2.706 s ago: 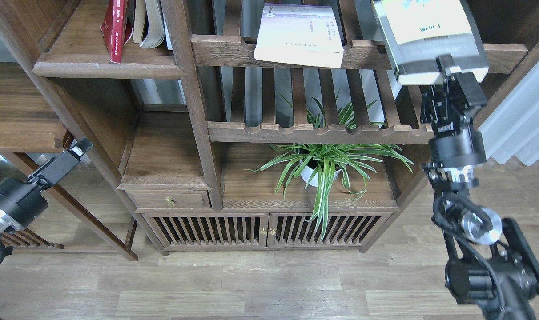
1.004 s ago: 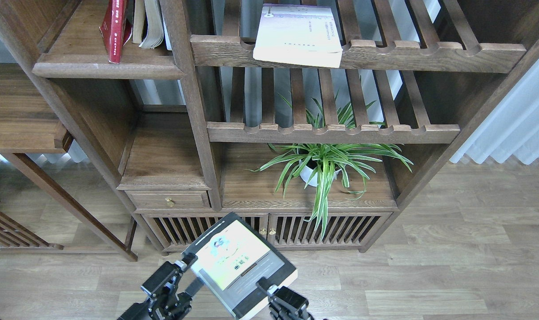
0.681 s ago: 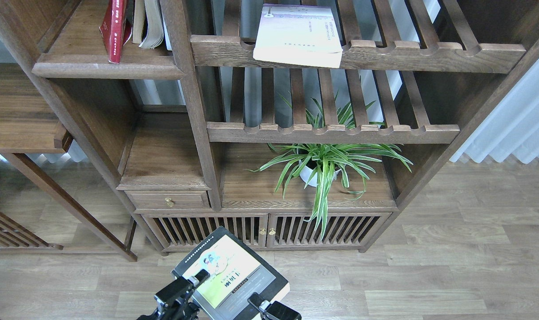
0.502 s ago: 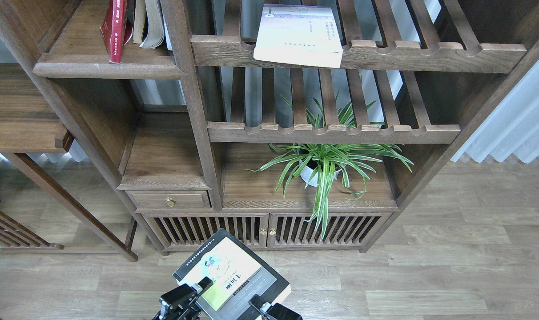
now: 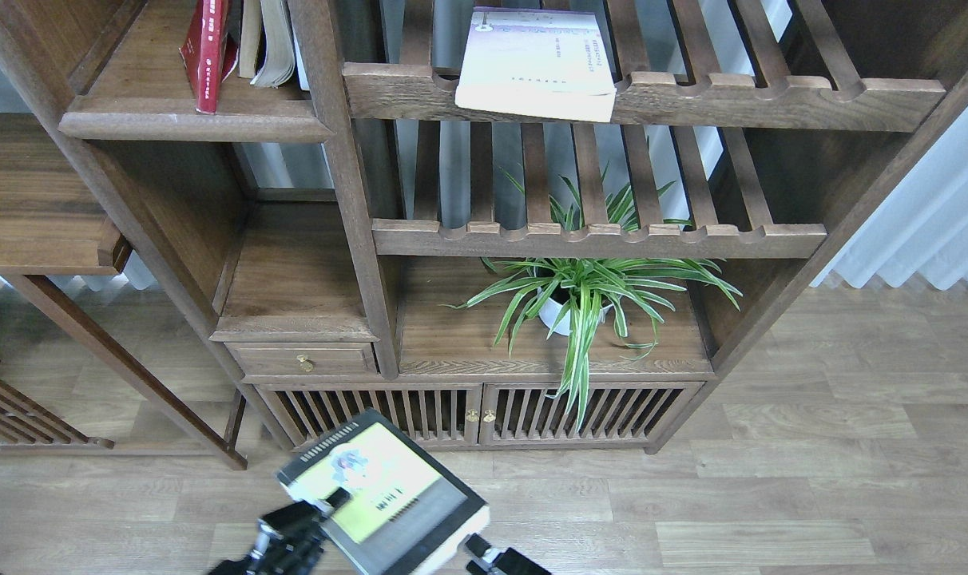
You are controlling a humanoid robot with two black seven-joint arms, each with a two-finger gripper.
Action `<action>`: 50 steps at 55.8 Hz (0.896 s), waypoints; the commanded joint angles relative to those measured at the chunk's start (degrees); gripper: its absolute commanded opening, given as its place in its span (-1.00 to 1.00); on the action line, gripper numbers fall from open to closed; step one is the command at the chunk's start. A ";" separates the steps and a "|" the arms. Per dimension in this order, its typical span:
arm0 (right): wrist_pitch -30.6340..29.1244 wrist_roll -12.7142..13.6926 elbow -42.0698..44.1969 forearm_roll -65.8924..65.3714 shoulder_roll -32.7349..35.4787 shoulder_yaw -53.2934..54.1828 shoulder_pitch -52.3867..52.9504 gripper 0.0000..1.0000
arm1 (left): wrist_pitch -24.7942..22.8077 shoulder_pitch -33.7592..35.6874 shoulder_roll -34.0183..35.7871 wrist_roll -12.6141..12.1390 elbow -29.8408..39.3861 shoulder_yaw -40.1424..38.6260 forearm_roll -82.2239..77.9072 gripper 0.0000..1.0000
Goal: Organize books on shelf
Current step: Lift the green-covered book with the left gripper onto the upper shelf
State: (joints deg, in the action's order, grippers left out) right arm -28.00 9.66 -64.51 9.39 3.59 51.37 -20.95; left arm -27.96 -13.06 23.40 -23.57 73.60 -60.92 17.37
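Solid shelf (image 5: 192,124) top left: dark red book (image 5: 206,56) upright, done. Pale white book (image 5: 536,64) lies flat on slatted rack (image 5: 771,100), pending. Yellow-green and black book (image 5: 380,491) low, mid-handover; left gripper (image 5: 312,511) fingers clasp its edge; right gripper (image 5: 484,553) beside it, open.

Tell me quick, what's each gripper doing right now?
Left gripper: shut on the left edge of the thick yellow-green and black paperback book.
Right gripper: beside the same book's right edge, mostly cut off by the frame; open.
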 commanded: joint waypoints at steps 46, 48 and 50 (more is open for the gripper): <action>0.00 0.10 3.96 -0.07 -0.34 0.31 3.90 1.00 | -0.04 40.82 27.83 -4.43 -1.08 -30.32 -3.65 -0.98; 0.00 0.10 3.96 -0.07 -0.43 0.49 3.90 1.00 | -0.04 43.63 28.54 -4.43 -2.66 -29.88 -4.09 -0.98; 0.00 0.10 3.96 -0.07 -0.51 0.66 3.98 1.00 | -0.04 47.57 28.54 -4.43 -4.59 -28.74 -4.71 -0.98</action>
State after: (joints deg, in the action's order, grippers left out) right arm -28.00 9.77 -60.52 9.38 3.49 51.68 -17.11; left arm -28.03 24.51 50.11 -27.86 73.98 -91.83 14.15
